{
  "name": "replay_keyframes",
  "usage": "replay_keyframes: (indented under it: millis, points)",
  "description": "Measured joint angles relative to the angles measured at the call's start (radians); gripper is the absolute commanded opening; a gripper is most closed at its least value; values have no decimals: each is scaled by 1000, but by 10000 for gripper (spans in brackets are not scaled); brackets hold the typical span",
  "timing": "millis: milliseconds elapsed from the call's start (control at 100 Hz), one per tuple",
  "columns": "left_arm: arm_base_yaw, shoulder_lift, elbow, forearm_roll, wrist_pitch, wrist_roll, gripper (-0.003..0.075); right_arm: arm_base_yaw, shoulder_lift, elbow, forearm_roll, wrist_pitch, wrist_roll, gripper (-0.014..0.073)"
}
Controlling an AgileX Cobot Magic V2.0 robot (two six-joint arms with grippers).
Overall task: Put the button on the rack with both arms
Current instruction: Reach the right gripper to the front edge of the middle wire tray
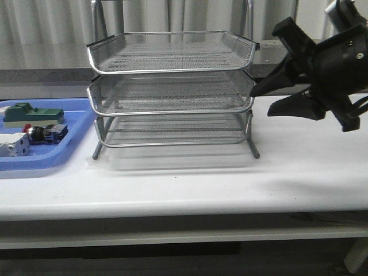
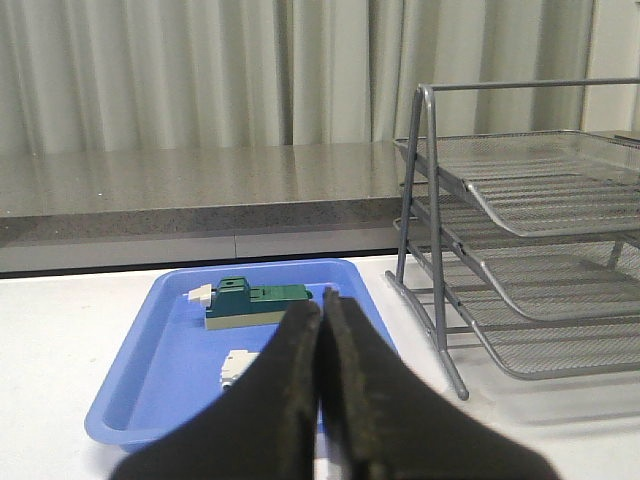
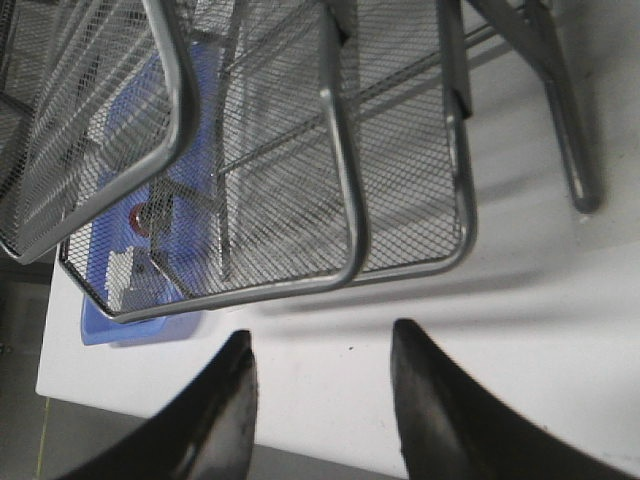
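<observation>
The button (image 1: 46, 133), with a red cap, a black body and a blue end, lies in the blue tray (image 1: 77, 127) at the table's left. Through the mesh in the right wrist view its red cap (image 3: 137, 217) shows faintly. The three-tier wire rack (image 1: 172, 70) stands mid-table. My right gripper (image 1: 261, 103) hovers open and empty at the rack's right side, level with the middle tier, just short of the tiers' rims (image 3: 345, 180). My left gripper (image 2: 322, 297) is shut on nothing, short of the tray's near side, and its fingers hide the button in that view.
A green block (image 1: 29, 114) and a white-grey block (image 1: 12, 145) share the tray with the button. From the left wrist both blocks show, green (image 2: 250, 300) and white (image 2: 237, 365), with the rack (image 2: 520, 215) to one side. A grey ledge and curtains run behind the table.
</observation>
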Motion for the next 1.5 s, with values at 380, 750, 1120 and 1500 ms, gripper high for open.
replay_keyframes:
  millis: [380, 750, 1120, 1500]
  points:
    - [0, 0, 0, 0, 0, 0, -20, 0, 164, -139, 5, 28, -5, 342]
    - [0, 0, 0, 0, 0, 0, -20, 0, 233, -210, 6, 48, -7, 331]
    - [0, 0, 0, 0, 0, 0, -20, 0, 233, -212, 2, 59, -26, -73]
    - [0, 0, 0, 0, 0, 0, -20, 0, 217, -144, 21, 116, -42, -66]
